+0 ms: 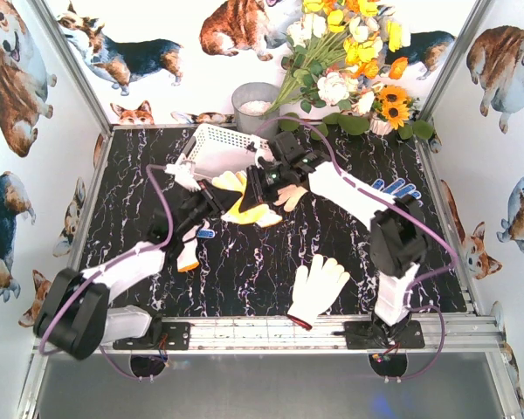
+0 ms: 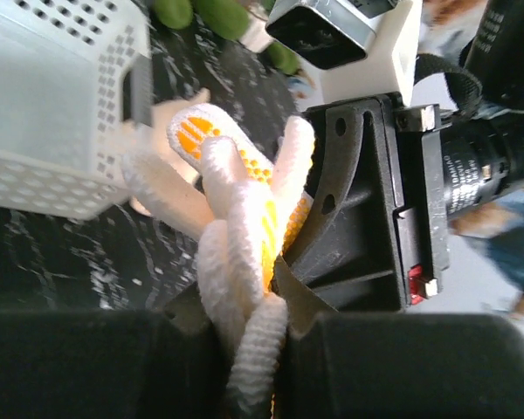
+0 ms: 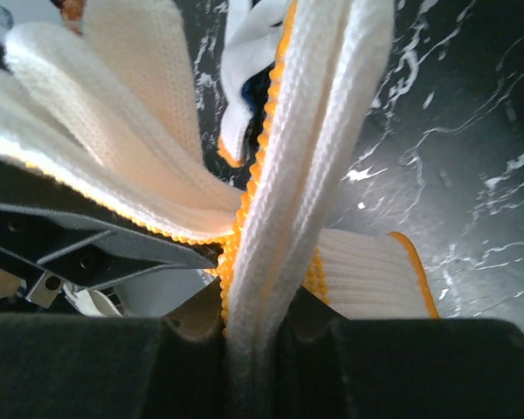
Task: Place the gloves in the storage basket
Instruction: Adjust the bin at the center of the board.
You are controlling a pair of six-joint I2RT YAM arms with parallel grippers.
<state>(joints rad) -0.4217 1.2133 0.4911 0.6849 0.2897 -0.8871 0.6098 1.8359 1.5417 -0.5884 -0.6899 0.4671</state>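
The white lattice storage basket (image 1: 217, 147) stands tilted at the back centre and shows at upper left in the left wrist view (image 2: 52, 131). An orange-palmed glove (image 1: 244, 208) lies bunched just in front of it. My left gripper (image 1: 215, 201) is shut on its white knit with orange dots (image 2: 244, 262). My right gripper (image 1: 260, 187) is shut on a fold of orange-edged white glove (image 3: 297, 157), close against the left one. A white glove with a red cuff (image 1: 317, 288) lies front centre. A blue-dotted glove (image 1: 398, 188) lies at right. An orange-cuffed glove (image 1: 189, 253) lies under the left arm.
A grey round metal bucket (image 1: 253, 105) stands behind the basket. A bunch of flowers (image 1: 349, 61) fills the back right corner. Another white glove (image 1: 184, 175) lies at the basket's front right. Printed walls close in the black marbled table (image 1: 244, 271).
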